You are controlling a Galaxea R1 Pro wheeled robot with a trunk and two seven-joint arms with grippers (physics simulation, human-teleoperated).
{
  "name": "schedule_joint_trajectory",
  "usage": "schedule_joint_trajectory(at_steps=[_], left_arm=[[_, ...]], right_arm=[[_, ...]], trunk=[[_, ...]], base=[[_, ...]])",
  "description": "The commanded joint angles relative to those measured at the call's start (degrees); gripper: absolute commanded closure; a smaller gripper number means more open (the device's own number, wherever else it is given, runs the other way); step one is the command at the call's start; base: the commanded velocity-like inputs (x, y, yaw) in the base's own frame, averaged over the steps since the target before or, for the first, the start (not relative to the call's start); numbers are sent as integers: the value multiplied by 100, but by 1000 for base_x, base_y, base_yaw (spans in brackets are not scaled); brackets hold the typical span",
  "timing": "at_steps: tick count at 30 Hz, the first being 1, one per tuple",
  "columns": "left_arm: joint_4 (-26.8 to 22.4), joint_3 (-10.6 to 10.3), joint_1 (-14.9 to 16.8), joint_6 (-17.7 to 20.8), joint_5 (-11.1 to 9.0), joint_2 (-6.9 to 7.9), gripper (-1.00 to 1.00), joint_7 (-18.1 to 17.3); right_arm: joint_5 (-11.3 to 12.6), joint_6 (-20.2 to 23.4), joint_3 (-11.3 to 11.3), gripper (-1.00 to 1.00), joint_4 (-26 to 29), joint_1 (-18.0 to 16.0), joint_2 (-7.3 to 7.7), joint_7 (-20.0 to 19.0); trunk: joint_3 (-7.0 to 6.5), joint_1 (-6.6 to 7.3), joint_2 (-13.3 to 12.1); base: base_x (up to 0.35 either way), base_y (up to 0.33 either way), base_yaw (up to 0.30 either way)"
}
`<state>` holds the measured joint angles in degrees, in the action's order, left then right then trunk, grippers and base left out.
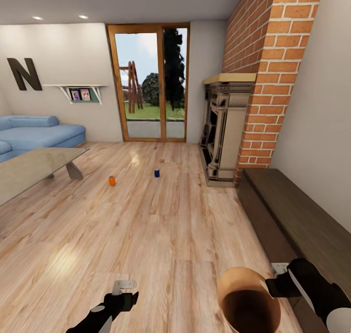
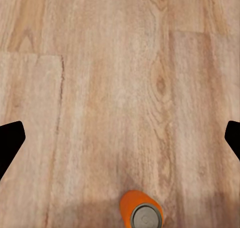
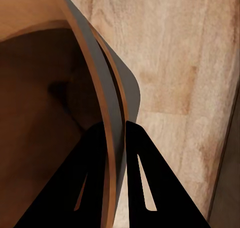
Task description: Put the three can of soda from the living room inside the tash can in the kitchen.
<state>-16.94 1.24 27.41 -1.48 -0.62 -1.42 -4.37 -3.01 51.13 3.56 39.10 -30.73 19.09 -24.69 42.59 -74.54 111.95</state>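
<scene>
- Two cans show on the floor [image 1: 161, 235] mid-frame in the head view: orange can [image 1: 112, 180] left of centre and blue can [image 1: 157, 173] just right of it, well apart from each other, both upright, both far ahead of me.
- Third can [image 2: 141, 215], orange with a grey top, stands on the planks at the bottom edge of the left wrist view, under the left claw [image 2: 120, 138]. It is not gripped.
- Left claw: fingertips sit wide apart at the two sides of the wrist frame with bare floor between them. In the head view it hangs low at bottom left [image 1: 123, 289], pointing down, which I read as staged for a top-down pick.
- Right claw [image 3: 116, 133] is clamped on the trash can [image 1: 246, 296], one finger inside the rim and one outside, with the grey wall and tan lining pinched between. Holding it by the rim keeps the mouth open and facing up at bottom right of the head view.
- My read: the bin is carried here so cans can be dropped in on the spot instead of being ferried one by one.
- Bin interior looks dark, so I can't tell whether anything is inside.
- Setting: sofa [image 1: 39, 134] and low worktop [image 1: 34, 169] at left, brick chimney [image 1: 265, 69] and fireplace [image 1: 225, 128] at right, glass doors [image 1: 148, 82] at upper centre. This is the living room, so the kitchen leg is still to do.
</scene>
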Motion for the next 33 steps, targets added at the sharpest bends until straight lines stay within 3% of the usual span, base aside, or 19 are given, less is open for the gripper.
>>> schedule_joint_trajectory(at_steps=[1,12,33], left_arm=[[-1,0,-1,-1,0,0,-100,1],[-2,0,-1,-2,0,0,-100,4],[-2,-1,-2,-2,2,-3,-100,3]], right_arm=[[94,29,-4,100,1,-3,-18,-27],[90,45,-4,100,1,-3,-61,-27],[84,-42,-2,100,-11,6,-82,24]], trunk=[[-1,0,0],[-1,0,0],[-1,0,0]], base=[[16,0,-23],[5,0,-109],[0,0,-5]])
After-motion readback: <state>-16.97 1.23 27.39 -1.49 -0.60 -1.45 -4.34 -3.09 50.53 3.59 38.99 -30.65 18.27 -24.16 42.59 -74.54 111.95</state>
